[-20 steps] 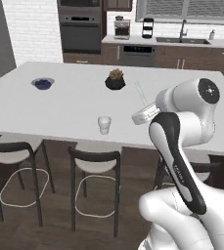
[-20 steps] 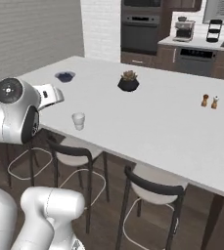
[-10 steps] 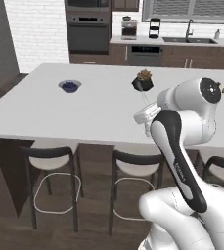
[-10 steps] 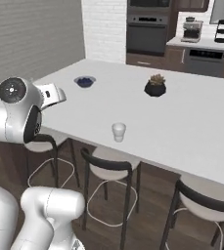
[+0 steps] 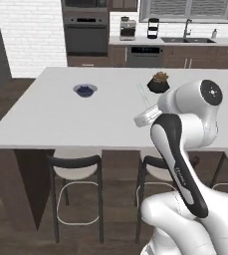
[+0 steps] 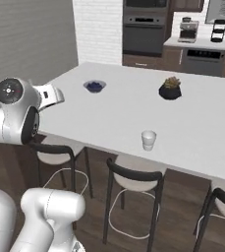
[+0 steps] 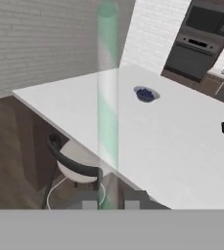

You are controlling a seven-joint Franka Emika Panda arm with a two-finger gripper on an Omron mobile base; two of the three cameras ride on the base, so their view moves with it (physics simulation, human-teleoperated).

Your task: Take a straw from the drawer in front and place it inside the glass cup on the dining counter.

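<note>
The fetching half of the task looks done: the straw [image 7: 107,97] is out of the drawer and rides in the gripper [image 7: 110,204], rising as a pale green, half-transparent stick straight up from between the two dark finger tips in the hand view. In the left base view it shows as a thin pale line [image 5: 142,94] slanting up from the hand, over the dining counter [image 5: 60,124]. The claw is pinched narrow, closed on the lower end of the straw, and touches nothing else. What is left is the placing. The glass cup [image 6: 148,140] stands upright and empty on the white slab, close to the near long edge, above the stools [image 6: 133,179], well away from the bowl with blue contents [image 6: 94,86] and the small potted plant [image 6: 170,88], which sit farther back toward the far edge. The hand hovers off the counter's left end in the right base view, well apart from the cup, so the arm has yet to carry the straw across along the near edge, bring its lower tip over the cup's mouth, lower it in and let go. I judge the task roughly halfway, with the more delicate part to come, since the cup is small and the straw long enough to tip it.
</note>
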